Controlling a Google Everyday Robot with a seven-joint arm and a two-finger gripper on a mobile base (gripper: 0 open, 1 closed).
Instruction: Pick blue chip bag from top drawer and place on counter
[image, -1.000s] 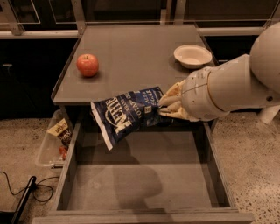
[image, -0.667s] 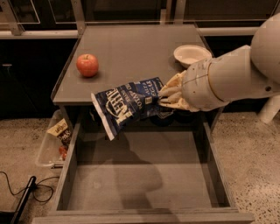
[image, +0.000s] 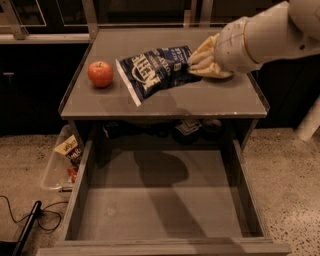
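Observation:
The blue chip bag (image: 154, 70), dark navy foil with white lettering, hangs above the grey counter (image: 165, 102), tilted with its lower left corner nearest the surface. My gripper (image: 198, 64) is shut on the bag's right end and comes in from the upper right on a large white arm. The top drawer (image: 160, 200) stands pulled out below the counter's front edge, and its flat bottom is bare.
A red apple (image: 100, 73) sits on the counter's left side. A clear plastic bin (image: 62, 165) with snack packs stands on the floor left of the drawer. A black cable (image: 30, 220) lies on the floor at lower left. Dark items sit in the shelf behind the drawer.
My gripper has lifted the chip bag from just over the drawer's back up and over the counter. The white bowl on the counter's right side is now hidden behind my arm.

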